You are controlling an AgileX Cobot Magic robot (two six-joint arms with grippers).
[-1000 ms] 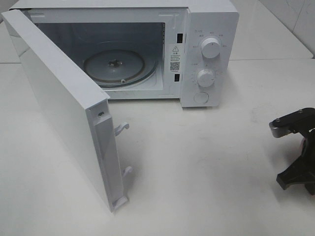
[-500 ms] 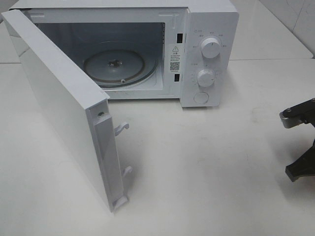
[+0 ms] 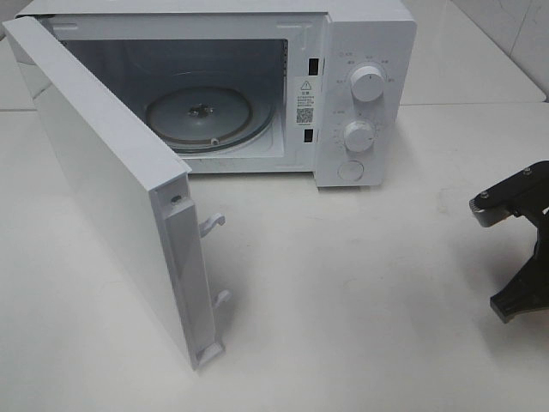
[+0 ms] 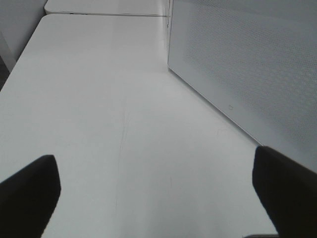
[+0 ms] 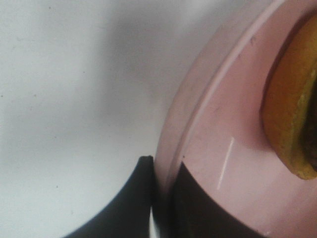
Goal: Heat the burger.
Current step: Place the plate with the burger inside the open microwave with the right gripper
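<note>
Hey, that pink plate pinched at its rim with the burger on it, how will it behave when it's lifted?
The pink plate looks rigid, so it likely won't flex. Since the right gripper pinches only its rim, it may sag away from the grip. Its surface looks smooth and glossy, so the burger might slide if it tilts.

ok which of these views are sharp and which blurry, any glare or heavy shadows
Exterior high view: sharp, evenly lit, only a soft shadow by the microwave door. Left wrist view: dim and grey, the left gripper's fingers dark and soft-edged. Right wrist view: too close, pink plate and burger blurred, a hazy shadow beside the plate.
</note>
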